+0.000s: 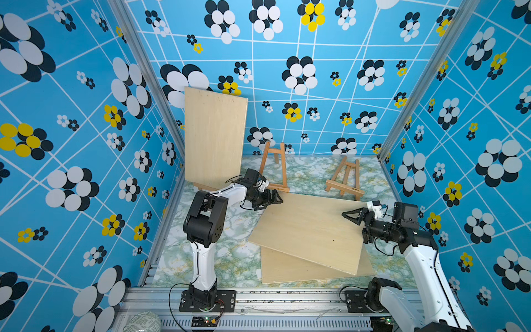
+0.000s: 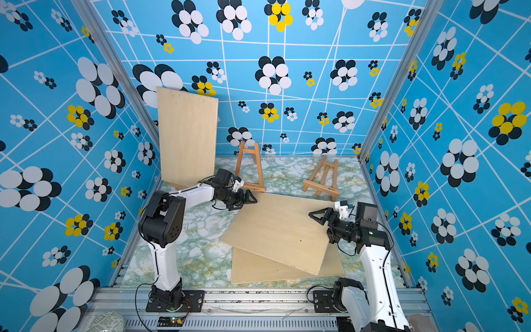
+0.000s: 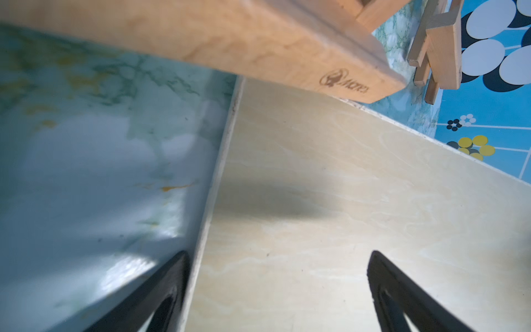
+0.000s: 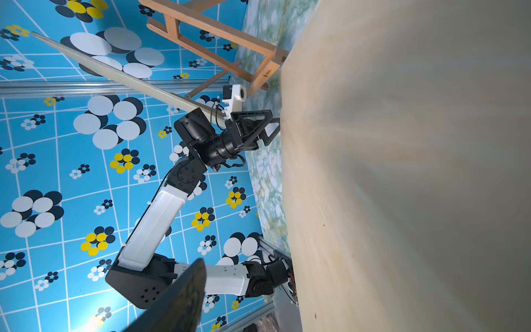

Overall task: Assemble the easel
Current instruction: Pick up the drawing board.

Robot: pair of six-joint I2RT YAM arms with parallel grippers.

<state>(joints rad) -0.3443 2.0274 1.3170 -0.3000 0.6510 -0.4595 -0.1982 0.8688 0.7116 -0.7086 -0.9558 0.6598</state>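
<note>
On the marbled table [image 1: 230, 258] in front of you, one board lies flat and another is tilted over it, its right side raised. The top board [image 1: 310, 230] is skewed across the lower board [image 1: 287, 271] and covers most of it.

Your left gripper [image 1: 278, 198] is at the top board's far left corner, jaws spread wide with nothing between them. The left wrist view shows one of its fingers [image 3: 161, 293] over the table and the other over the board, so they straddle the board's edge. Just beyond that corner stands the middle easel [image 1: 278, 188], bare, with its front ledge close beside the board.

Your right gripper [image 1: 344, 214] is at the top board's right edge. In the right wrist view you see only one finger [image 4: 178, 301], clear of the board's face. The other is hidden, but that claw is open, not pinching the board.

A second bare easel [image 1: 336, 184] sits near the back right, apart from the boards. At the back left, a third board [image 1: 214, 138] stands upright on the ledge of another easel [image 1: 205, 187], by the left wall.
</note>
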